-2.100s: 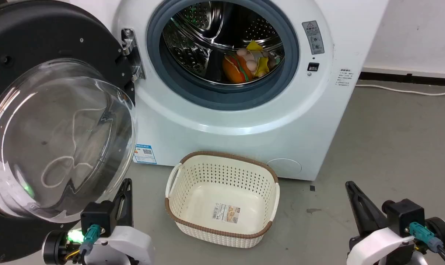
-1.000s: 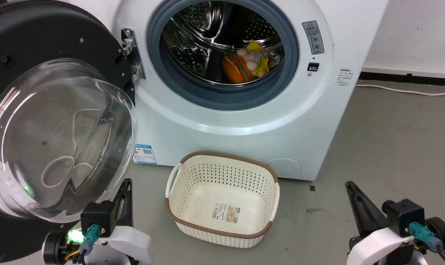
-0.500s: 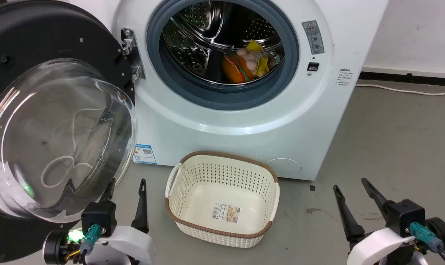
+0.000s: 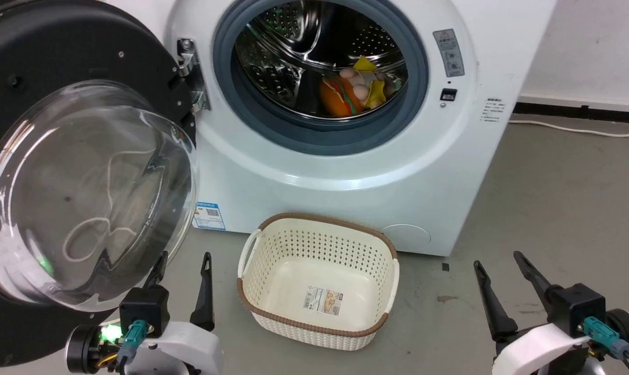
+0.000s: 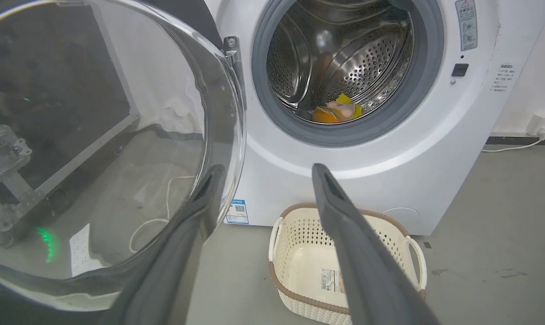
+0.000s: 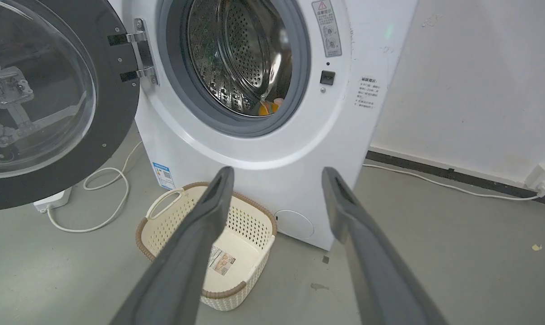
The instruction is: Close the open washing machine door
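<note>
One washing machine door (image 4: pixel 85 192), and it's wide open. It hangs off the hinge (image 4: pixel 189 78) on the left side of the one white washing machine (image 4: pixel 346 177), black rim out at the far left, clear glass bowl bulging toward me. One drum opening (image 4: pixel 319 57), grey ring around it. A small heap of colourful soft things (image 4: pixel 346 94) lies at the bottom of the steel drum, too jumbled to count.

Two grippers, two dark fingers each. My left gripper (image 4: pixel 184 255) sits low, just under the lower edge of the glass bowl, fingers spread apart with nothing between them. In the left wrist view one finger (image 5: pixel 196 212) overlaps the glass edge, and I can't tell if it touches. My right gripper (image 4: pixel 497 259) is well off to the right above bare floor, also spread and empty.

Between them sits one cream basket (image 4: pixel 325 217) with a brown rim, right in front of the machine, with one label on its bottom.
</note>
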Controlling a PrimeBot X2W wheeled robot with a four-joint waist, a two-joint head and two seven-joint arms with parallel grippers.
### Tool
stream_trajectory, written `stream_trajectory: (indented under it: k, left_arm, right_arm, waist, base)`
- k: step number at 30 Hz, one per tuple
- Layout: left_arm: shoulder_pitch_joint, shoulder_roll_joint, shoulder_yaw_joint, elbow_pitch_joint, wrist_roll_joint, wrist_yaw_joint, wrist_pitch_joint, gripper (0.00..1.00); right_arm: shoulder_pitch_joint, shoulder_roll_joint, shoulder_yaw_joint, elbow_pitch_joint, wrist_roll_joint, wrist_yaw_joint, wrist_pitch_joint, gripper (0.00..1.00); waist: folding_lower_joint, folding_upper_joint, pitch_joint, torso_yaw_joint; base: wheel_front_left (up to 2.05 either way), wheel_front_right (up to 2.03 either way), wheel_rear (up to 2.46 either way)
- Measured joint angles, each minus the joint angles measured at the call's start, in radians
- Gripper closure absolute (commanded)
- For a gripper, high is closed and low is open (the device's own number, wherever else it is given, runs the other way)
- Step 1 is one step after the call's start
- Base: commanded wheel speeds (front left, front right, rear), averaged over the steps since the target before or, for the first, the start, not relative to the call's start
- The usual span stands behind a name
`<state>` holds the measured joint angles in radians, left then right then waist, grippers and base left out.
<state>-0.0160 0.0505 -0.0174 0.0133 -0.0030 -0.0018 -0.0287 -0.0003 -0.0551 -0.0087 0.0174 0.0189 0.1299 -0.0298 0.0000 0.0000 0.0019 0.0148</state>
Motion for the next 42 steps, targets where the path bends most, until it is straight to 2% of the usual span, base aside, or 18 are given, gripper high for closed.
stream_trajectory:
  k: [20, 42]
  left_arm:
    - [0.0, 0.006, -0.014, 0.014, 0.0, 0.004, -0.041, 0.0]
    - [0.013, 0.008, 0.012, -0.012, -0.008, 0.048, -0.087, 0.0]
  right_arm:
    - [0.0, 0.0, 0.026, 0.026, 0.01, 0.0, -0.041, 0.0]
    - [-0.05, -0.013, 0.132, 0.093, 0.053, 0.0, -0.086, 0.0]
  waist:
    - [0.0, 0.0, -0.01, 0.123]
    - [0.0, 0.0, 0.007, 0.233]
  base:
    - [0.0, 0.0, 0.0]
    - [0.0, 0.0, 0.0]
